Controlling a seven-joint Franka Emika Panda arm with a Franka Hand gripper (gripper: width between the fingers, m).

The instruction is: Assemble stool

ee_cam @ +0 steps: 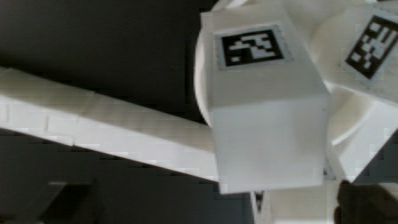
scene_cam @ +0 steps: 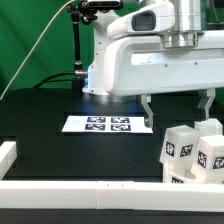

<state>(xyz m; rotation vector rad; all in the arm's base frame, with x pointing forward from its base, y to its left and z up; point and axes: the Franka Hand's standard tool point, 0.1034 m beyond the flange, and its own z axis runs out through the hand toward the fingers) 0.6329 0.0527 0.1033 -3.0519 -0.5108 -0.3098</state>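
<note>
A: Where did the stool parts sit?

B: The short chunky white plastic legs with black-and-white square tags (scene_cam: 195, 150) stood clustered at the exterior view's right, on the round white seat disc, near the long white border rail (scene_cam: 80, 190) along the front edge. In the wrist view one tagged leg (ee_cam: 267, 110) filled most of the picture, with the rail (ee_cam: 89, 115) behind it.

A: And the arm's fingers?

B: The two grey fingers (scene_cam: 148, 108) hung spread wide apart above the desk, grasping nothing. They hovered between the legs and the flat white marker board (scene_cam: 104, 124).

A: Any container holding parts?

B: None that I could see; the legs rested on the seat disc. I could make out the seat disc under them.
</note>
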